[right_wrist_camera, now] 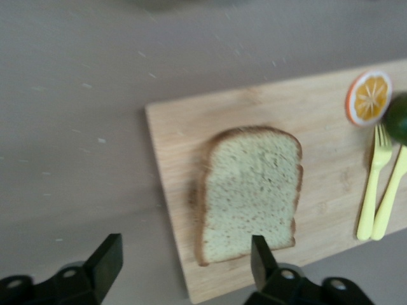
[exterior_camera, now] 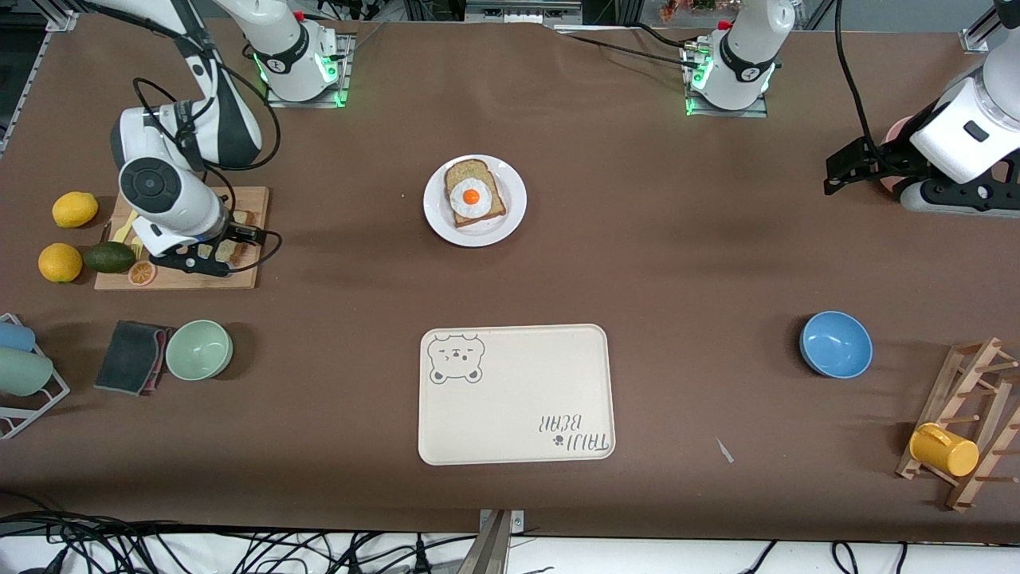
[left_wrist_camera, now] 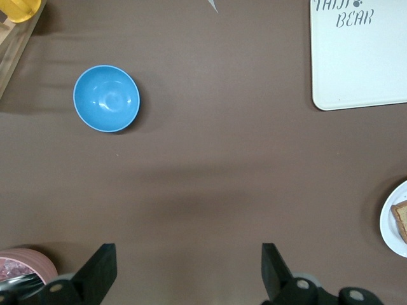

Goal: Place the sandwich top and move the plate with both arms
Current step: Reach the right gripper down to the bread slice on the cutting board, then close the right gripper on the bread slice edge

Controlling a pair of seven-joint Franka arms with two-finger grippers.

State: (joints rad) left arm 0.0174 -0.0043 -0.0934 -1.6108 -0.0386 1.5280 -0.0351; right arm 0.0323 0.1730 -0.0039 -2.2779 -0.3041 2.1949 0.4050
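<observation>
One plain bread slice (right_wrist_camera: pixel 250 194) lies flat on the cutting board (right_wrist_camera: pixel 191 121), near its edge toward the table's middle, long axis across the board; in the front view it's mostly hidden under the right gripper (right_wrist_camera: pixel 181 267), jaws spread, hovering over it. Plate (exterior_camera: pixel 514 187) mid-table holds the egg slice (exterior_camera: pixel 475 194). Left gripper (left_wrist_camera: pixel 189 274) spread, waiting over bare table (left_wrist_camera: pixel 210 159).

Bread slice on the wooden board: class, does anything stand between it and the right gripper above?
Nothing visible does. The right gripper hangs open over the bread slice, which lies bare on the board; the forks lie beside it.
</observation>
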